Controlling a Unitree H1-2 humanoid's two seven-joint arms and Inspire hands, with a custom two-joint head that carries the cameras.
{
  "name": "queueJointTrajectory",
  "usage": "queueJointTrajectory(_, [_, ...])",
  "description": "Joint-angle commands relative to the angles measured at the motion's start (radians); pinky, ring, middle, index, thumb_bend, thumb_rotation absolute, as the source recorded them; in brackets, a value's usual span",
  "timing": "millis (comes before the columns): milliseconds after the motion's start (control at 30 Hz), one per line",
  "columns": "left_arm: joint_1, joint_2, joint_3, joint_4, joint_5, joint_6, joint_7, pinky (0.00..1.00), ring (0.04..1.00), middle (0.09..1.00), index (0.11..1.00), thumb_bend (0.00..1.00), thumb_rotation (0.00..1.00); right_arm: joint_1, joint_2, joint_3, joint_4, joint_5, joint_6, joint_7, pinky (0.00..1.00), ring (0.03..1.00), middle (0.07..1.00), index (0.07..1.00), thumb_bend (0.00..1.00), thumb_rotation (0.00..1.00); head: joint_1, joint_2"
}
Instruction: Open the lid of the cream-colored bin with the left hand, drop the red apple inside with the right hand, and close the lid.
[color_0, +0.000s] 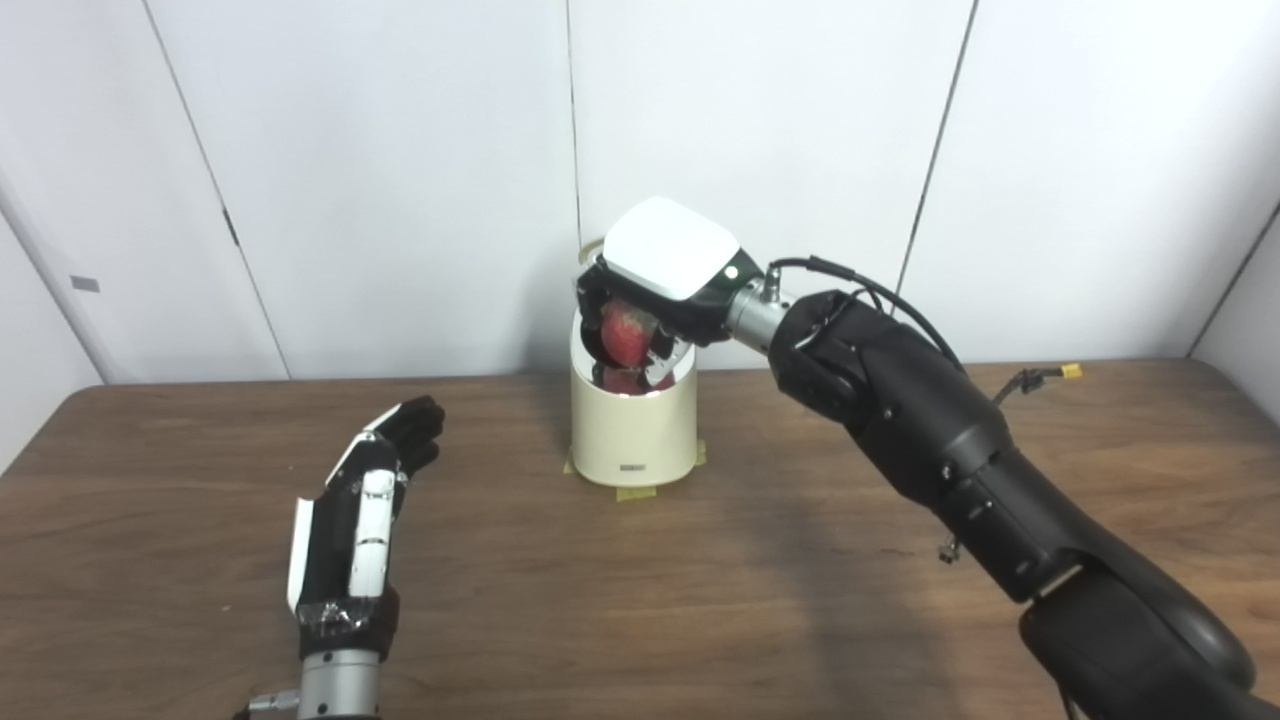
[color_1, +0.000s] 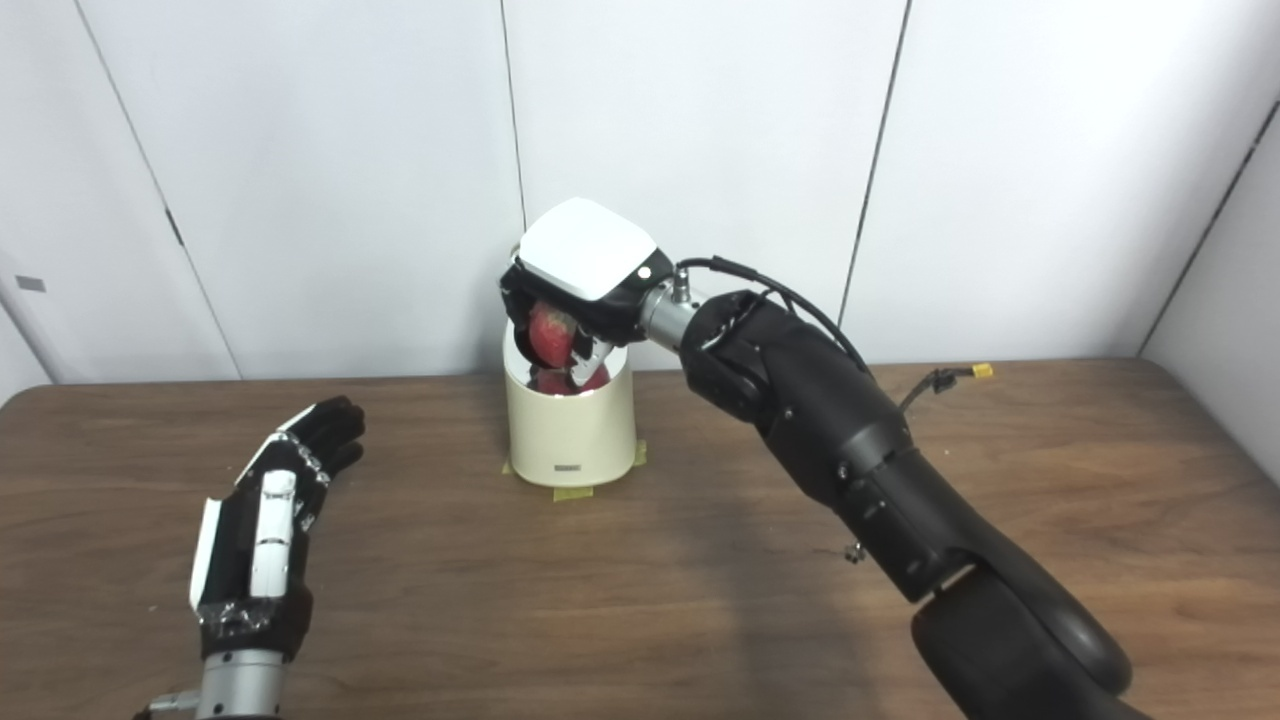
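The red apple (color_0: 626, 334) sits gripped in the right hand (color_0: 665, 270), directly above the cream-colored bin (color_0: 633, 425) mouth. The left hand (color_0: 372, 490) rests well apart to the left, open and empty.

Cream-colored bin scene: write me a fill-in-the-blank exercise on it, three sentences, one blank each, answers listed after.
1. The right hand holds a red apple directly above the open mouth of the ____.
2. The left hand holds nothing and hovers over the ____, apart from the cream-colored bin.
3. The strips of tape at the bin's base are ____ in color.

Missing words: bin; table; yellow
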Motion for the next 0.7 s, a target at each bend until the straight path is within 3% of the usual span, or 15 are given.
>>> queueJointTrajectory(0, [-0.024, 0.004, -0.006, -0.032, 0.003, -0.026, -0.004, 0.83, 0.824, 0.788, 0.761, 0.58, 0.83, -0.059, -0.007, -0.022, -0.035, 0.009, 0.043, -0.002, 0.33, 0.449, 0.580, 0.492, 0.49, 0.00, -0.002, 0.001])
queueJointTrajectory(367, [-0.024, 0.007, -0.006, -0.025, 0.005, -0.031, -0.004, 0.83, 0.819, 0.782, 0.754, 0.58, 0.83, -0.053, -0.011, -0.010, -0.065, -0.006, 0.090, 0.043, 0.44, 0.444, 0.563, 0.486, 0.51, 0.00, -0.001, 0.001])
queueJointTrajectory(467, [-0.023, 0.004, -0.006, -0.029, 0.004, -0.025, -0.002, 0.83, 0.821, 0.783, 0.754, 0.58, 0.83, -0.052, -0.010, -0.012, -0.067, -0.003, 0.093, 0.047, 0.46, 0.557, 0.643, 0.491, 0.52, 0.11, 0.000, 0.001])
queueJointTrajectory(667, [-0.024, 0.003, -0.006, -0.029, 0.007, -0.024, 0.000, 0.83, 0.821, 0.786, 0.759, 0.59, 0.83, -0.053, -0.007, -0.015, -0.062, 0.005, 0.095, 0.048, 0.46, 0.568, 0.646, 0.492, 0.52, 0.13, 0.001, 0.000])
